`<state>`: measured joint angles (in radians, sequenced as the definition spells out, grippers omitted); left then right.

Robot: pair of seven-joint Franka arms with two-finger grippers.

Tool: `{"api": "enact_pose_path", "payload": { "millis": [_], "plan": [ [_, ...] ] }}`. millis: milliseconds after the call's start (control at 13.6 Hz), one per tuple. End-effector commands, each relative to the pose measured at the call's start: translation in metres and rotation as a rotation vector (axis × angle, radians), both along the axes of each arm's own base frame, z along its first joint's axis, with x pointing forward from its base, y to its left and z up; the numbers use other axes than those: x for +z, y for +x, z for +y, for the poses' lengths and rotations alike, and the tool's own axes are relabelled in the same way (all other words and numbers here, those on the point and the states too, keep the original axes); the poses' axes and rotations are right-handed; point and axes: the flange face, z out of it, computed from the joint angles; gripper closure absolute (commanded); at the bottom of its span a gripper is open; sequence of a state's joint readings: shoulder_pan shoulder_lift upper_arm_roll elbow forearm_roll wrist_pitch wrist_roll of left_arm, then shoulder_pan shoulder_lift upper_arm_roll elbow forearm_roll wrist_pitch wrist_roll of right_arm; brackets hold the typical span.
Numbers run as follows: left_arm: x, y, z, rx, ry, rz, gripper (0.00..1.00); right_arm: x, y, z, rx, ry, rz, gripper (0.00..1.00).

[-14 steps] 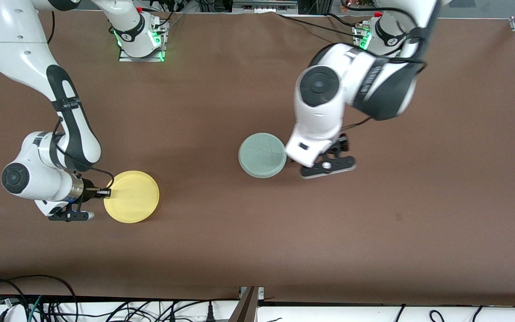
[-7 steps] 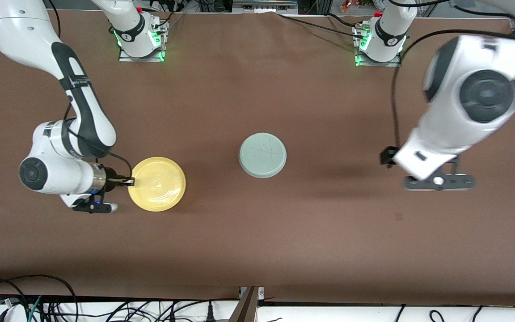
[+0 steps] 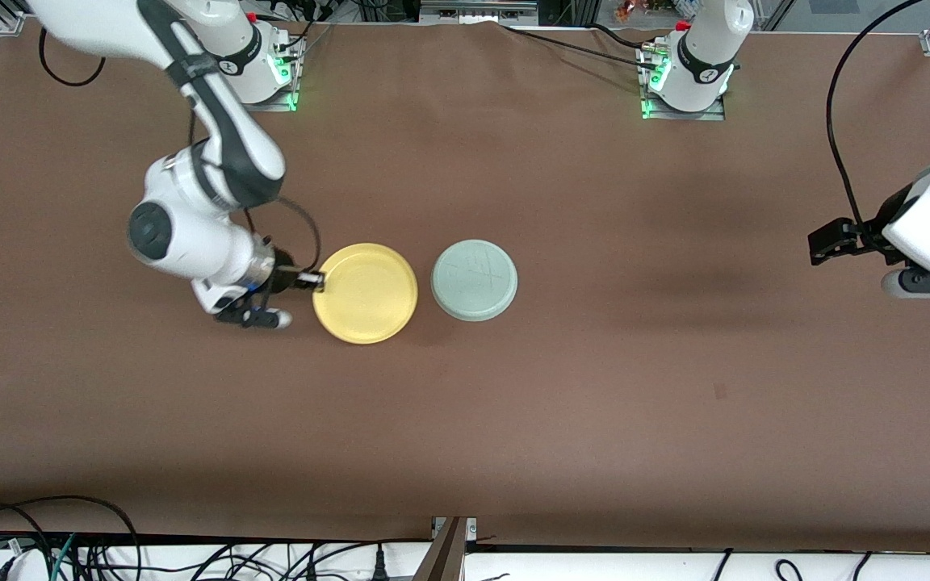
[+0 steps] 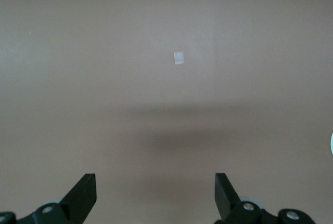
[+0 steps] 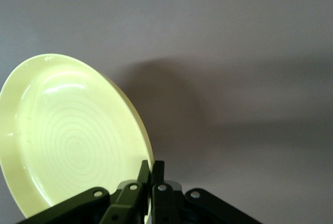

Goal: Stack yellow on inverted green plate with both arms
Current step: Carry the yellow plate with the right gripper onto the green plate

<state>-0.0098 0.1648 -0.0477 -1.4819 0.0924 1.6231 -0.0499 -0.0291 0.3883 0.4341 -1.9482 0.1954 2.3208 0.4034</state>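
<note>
The yellow plate (image 3: 365, 293) hangs well above the table, beside the green plate (image 3: 474, 280) toward the right arm's end. My right gripper (image 3: 316, 280) is shut on its rim. In the right wrist view the fingers (image 5: 151, 169) pinch the edge of the yellow plate (image 5: 67, 141), whose ringed hollow face shows. The green plate lies upside down mid-table, with faint scratch lines on its flat underside. My left gripper (image 3: 828, 242) is open and empty over bare table at the left arm's end. Its fingers stand wide apart in the left wrist view (image 4: 156, 182).
The two arm bases (image 3: 255, 64) (image 3: 687, 73) stand at the table's edge farthest from the front camera. Cables (image 3: 190, 557) hang below the near edge. A small white mark (image 4: 178, 57) lies on the brown cloth under the left gripper.
My right arm has lifted the yellow plate and carried it across the table to beside the green plate. My left arm has swung away from the green plate to the left arm's end.
</note>
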Motion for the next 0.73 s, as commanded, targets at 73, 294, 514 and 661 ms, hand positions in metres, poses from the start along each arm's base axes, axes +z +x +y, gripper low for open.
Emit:
{"api": "enact_pose_path", "payload": {
  "millis": [73,294,514,661],
  "plan": [
    [0.004,-0.058,-0.008,-0.009,-0.055,-0.093,0.00,-0.023,-0.057,0.053,-0.045,0.038,-0.032,1.00],
    [-0.002,-0.054,0.009,0.037,-0.107,-0.059,0.00,-0.041,-0.092,0.106,-0.079,0.079,-0.076,1.00],
    [0.004,-0.047,0.001,0.016,-0.097,-0.065,0.00,-0.074,-0.109,0.142,-0.136,0.152,-0.119,1.00],
    [0.003,-0.047,-0.002,0.010,-0.095,-0.061,0.00,-0.089,-0.116,0.152,-0.146,0.176,-0.139,1.00]
  ]
}}
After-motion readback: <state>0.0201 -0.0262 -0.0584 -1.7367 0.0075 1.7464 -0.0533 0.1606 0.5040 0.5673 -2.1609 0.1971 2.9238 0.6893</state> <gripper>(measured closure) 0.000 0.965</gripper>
